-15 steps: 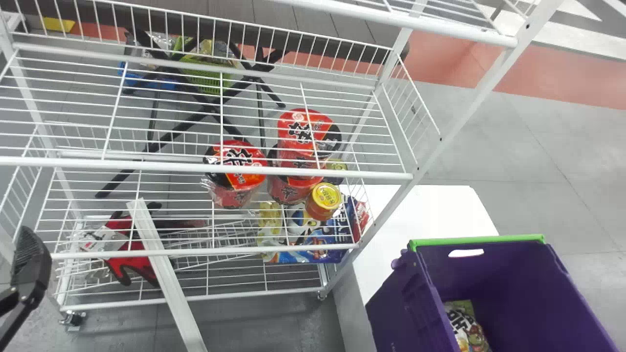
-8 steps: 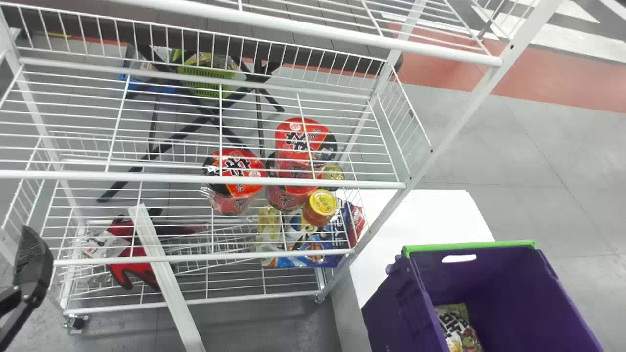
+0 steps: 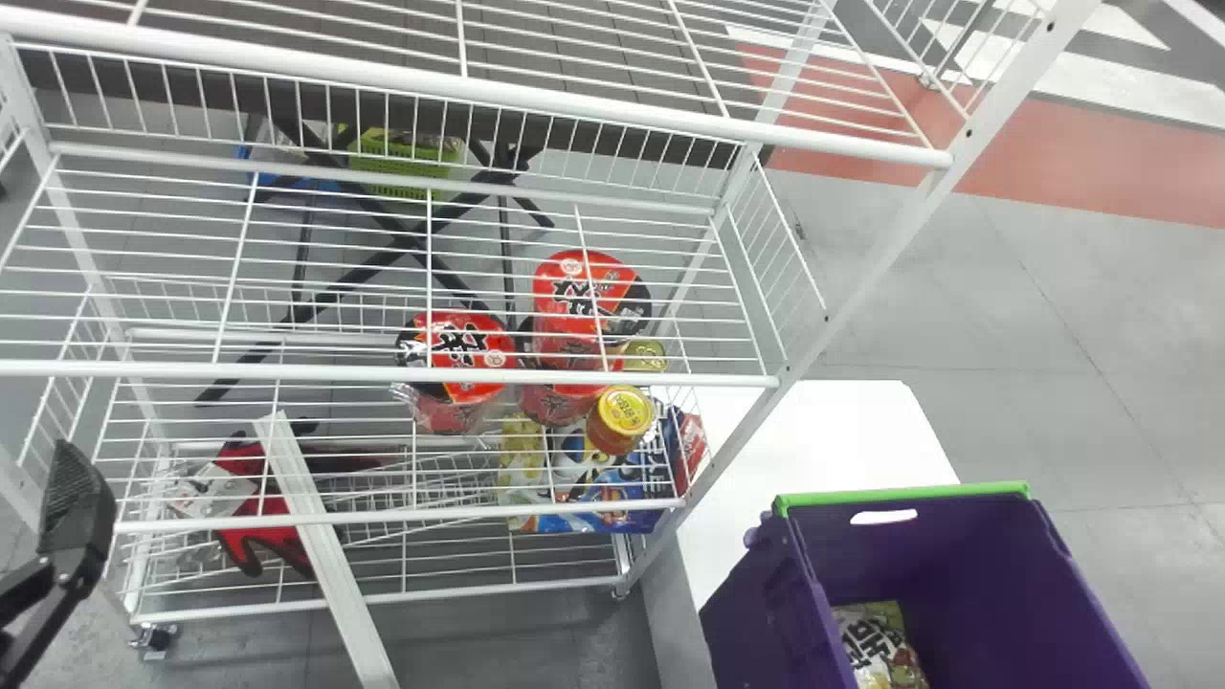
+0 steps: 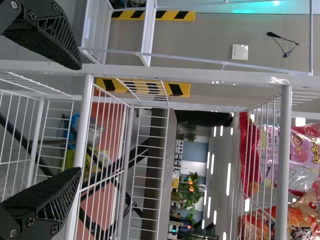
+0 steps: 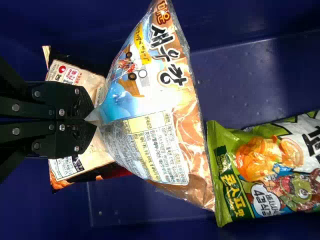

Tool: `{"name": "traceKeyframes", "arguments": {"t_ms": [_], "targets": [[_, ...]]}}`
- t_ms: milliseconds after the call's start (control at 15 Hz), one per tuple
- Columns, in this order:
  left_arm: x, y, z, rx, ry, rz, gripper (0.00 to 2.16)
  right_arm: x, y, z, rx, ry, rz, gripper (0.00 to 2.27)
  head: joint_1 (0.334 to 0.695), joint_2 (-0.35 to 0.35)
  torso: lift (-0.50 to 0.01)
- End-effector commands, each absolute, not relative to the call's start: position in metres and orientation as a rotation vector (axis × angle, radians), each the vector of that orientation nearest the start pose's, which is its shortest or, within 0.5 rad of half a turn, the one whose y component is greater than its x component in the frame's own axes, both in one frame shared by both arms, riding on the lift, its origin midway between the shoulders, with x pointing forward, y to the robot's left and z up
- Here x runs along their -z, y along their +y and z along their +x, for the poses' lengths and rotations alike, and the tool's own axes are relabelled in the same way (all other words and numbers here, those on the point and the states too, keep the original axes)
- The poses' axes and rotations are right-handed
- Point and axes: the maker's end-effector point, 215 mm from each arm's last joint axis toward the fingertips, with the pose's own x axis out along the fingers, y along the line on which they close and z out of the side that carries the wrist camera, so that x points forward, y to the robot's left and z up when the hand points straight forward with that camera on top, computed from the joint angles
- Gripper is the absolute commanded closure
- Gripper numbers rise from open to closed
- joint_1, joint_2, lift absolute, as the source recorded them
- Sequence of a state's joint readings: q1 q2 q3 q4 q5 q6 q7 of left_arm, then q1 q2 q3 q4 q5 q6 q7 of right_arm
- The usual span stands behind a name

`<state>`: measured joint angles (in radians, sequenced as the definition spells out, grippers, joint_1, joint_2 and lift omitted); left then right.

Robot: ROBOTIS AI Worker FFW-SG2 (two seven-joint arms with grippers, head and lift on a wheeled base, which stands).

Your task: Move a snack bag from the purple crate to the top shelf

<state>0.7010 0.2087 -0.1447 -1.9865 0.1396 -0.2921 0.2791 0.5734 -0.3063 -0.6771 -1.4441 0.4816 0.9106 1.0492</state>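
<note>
Right, so the right gripper (image 5: pixel 95 120) is clenched on one end of an orange-and-blue snack bag (image 5: pixel 175 95), pinching the film together inside the purple crate (image 3: pixel 967 565), and the wide part of the bag fans out from the fingers! Another packet (image 5: pixel 92 82) lies behind the grip against the crate's dark interior, and a green-edged snack bag (image 5: pixel 275 172) lies near the held bag's far side (bright little thing, that one). Over to the left of the crate, well apart from it, the left gripper (image 3: pixel 75 512) hangs by the far end of the white wire rack (image 3: pixel 574 380), and its wrist view has that left gripper (image 4: pixel 81 119) released, its two fingers spread wide with only air between them. What a spread! Between the crate and that arm, the rack carries a stack of red noodle cups (image 3: pixel 579 287), a single red cup (image 3: pixel 464 349) beside it, a yellow-lidded jar (image 3: pixel 622 410) and a blue snack packet (image 3: pixel 593 502). And right behind the crate, stretching toward the rack, there's a white table (image 3: pixel 833 421), folks, while a green strip (image 3: pixel 900 494) runs along the crate's far rim.
</note>
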Motion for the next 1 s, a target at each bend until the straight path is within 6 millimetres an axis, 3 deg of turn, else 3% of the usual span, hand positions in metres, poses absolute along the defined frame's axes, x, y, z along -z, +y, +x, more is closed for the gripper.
{"name": "traceKeyframes", "arguments": {"t_ms": [0,733,933], "targets": [[0.376,0.23,0.365,-0.071,0.032,-0.067,0.09,0.637,-0.569,0.009,0.076,1.584,0.188,1.59,0.695,-0.35,-0.33],[0.372,0.23,0.365,-0.071,0.028,-0.068,0.09,0.631,-0.574,0.018,0.103,1.574,0.214,1.59,0.695,-0.35,-0.286],[0.374,0.228,0.367,-0.067,0.033,-0.067,0.09,0.623,-0.586,0.019,0.127,1.556,0.213,1.59,0.695,-0.35,-0.274]]}}
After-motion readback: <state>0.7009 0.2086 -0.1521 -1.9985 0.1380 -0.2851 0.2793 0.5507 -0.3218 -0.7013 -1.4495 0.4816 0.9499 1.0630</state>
